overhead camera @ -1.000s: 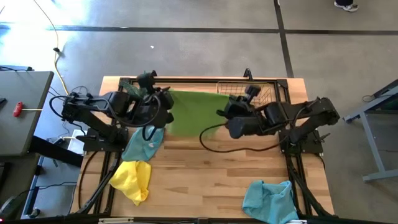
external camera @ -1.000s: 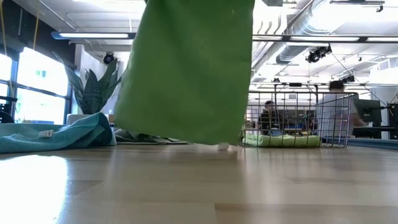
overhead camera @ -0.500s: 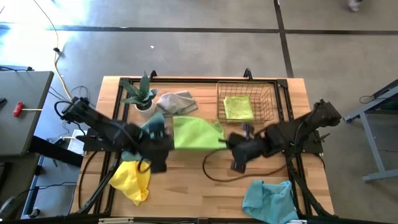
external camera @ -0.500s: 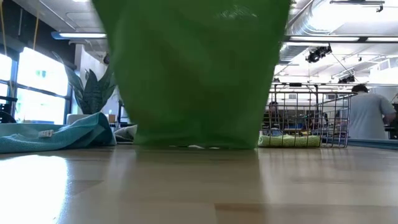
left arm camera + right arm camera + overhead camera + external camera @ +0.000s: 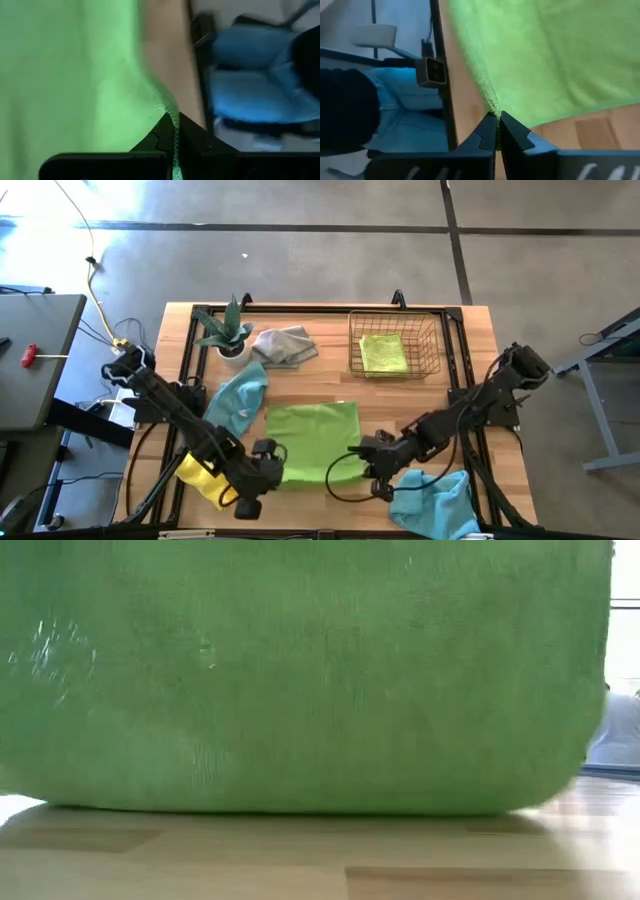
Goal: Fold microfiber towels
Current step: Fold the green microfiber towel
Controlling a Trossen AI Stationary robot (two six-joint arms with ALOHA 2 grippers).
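Laying out step: left gripper (image 5: 262,472) and right gripper (image 5: 366,463) are each pinching a near corner of the lime green towel (image 5: 312,438), jaws clamped on its hem, spreading it flat toward 6 o'clock of table centre. Next, likely: fold toward 12 o'clock.

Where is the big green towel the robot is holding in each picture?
High view: the green towel lies spread mid-table, between both claws.
Low view: it fills almost the whole picture.
Left wrist view: its edge is pinched.
Right wrist view: same, opposite corner.
Shared landmark: the wooden table.
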